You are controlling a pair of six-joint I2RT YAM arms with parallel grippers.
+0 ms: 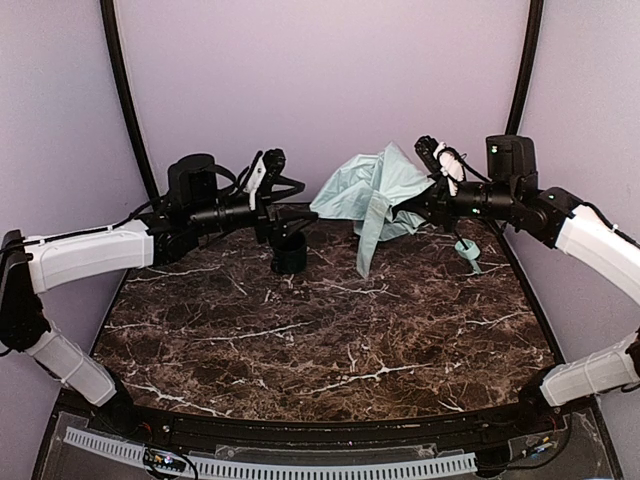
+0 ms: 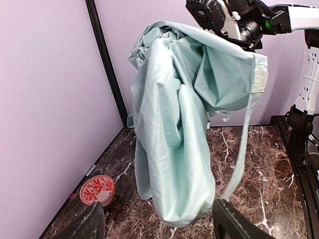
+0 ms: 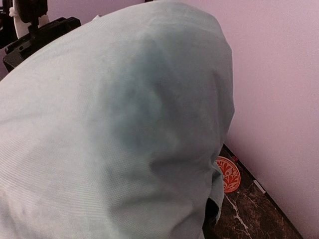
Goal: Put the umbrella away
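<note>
The umbrella (image 1: 372,190) is a loose bundle of pale mint-green fabric, not folded tidy. It hangs in the air to the right of the dark mug (image 1: 290,252) and a little behind it, lifted off the marble table (image 1: 330,350). The cloth falls in long soft folds, and one narrow flap hangs down, its end still well above the table. A thin strap with a paler tab (image 2: 258,74) runs down the side of the bundle. Further right from the mug, under the right arm, a small mint-green piece (image 1: 467,252) hangs lower. The fabric shows pale mint-green all over in the top view.

Behind the mug and the umbrella the lilac back wall (image 1: 320,80) stands close. A red round thing with white leaf pattern (image 2: 97,189) lies at the foot of the wall. The widest stretch of marble is in front of the mug, toward the arm bases.

The right gripper (image 1: 428,198) comes in from the right, well apart from the mug, with the forearm nearly level. It has hold of the umbrella at the top of the bundle – how far its fingers stand apart I cannot tell, the cloth hides them. The left gripper (image 2: 158,204) is just above and behind the mug, arm stretched level from the left side. Its jaws are wide apart with nothing between them, and they face the hanging fabric
</note>
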